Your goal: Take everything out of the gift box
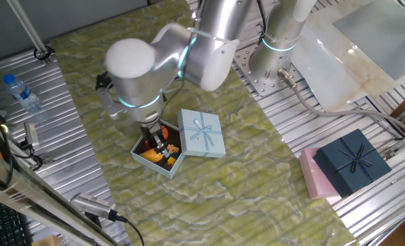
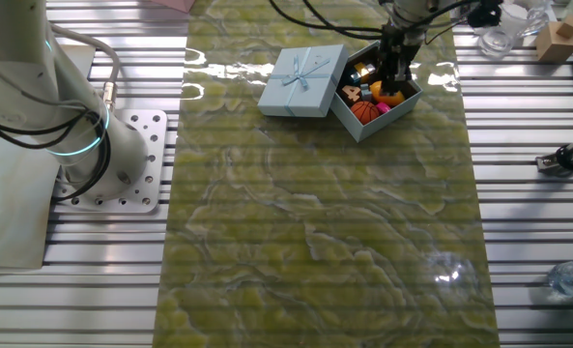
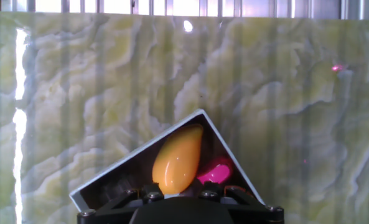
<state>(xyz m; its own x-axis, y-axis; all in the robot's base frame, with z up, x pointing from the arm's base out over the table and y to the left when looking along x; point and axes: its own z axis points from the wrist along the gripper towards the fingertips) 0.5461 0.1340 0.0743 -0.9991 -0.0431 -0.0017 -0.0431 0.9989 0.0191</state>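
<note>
The pale-blue gift box (image 1: 177, 166) stands open on the green marbled mat, with its bow lid (image 1: 202, 132) lying right beside it. Inside show an orange basketball (image 2: 364, 111), a yellow-orange mango-like fruit (image 3: 177, 160), a magenta piece (image 3: 214, 172) and small yellow and orange bits (image 2: 362, 72). My gripper (image 1: 159, 145) reaches down into the box, above the toys (image 2: 393, 79). In the hand view the fruit's near end lies between the dark finger mounts. The fingertips are hidden, so their grip does not show.
A dark navy box with a bow (image 1: 350, 160) rests on a pink box (image 1: 313, 175) at the mat's right edge. A water bottle (image 1: 21, 92) and cabled tools (image 1: 96, 208) lie on the ridged metal table (image 1: 72, 137). The arm's base (image 2: 122, 159) is bolted beside the mat.
</note>
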